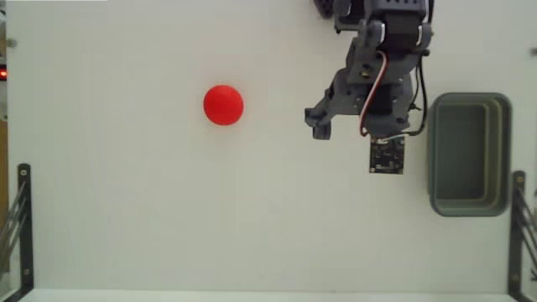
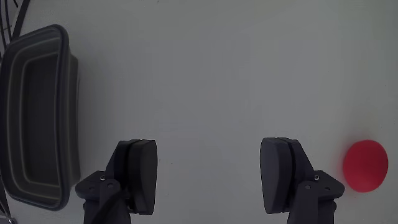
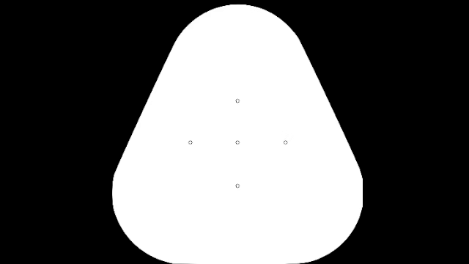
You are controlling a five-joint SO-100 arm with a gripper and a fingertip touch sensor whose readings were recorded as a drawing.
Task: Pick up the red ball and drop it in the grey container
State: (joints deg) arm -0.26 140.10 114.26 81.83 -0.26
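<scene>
The red ball (image 1: pixel 223 105) lies on the white table left of centre in the fixed view, well apart from the arm. The grey container (image 1: pixel 432 151) stands at the right side, long side running top to bottom, with nothing in it. My gripper (image 1: pixel 348 122) hangs between the two, closer to the container, open and holding nothing. In the wrist view the gripper (image 2: pixel 209 146) shows two dark fingers spread wide over bare table. There the red ball (image 2: pixel 365 165) sits just outside the right finger, and the grey container (image 2: pixel 43 32) fills the left edge.
Black metal brackets stand at the lower left (image 1: pixel 21 226) and lower right (image 1: pixel 518 226) table edges in the fixed view. The arm's base and cables enter from the top right (image 1: pixel 377 17). White tabletop (image 1: pixel 168 218) stretches around the ball.
</scene>
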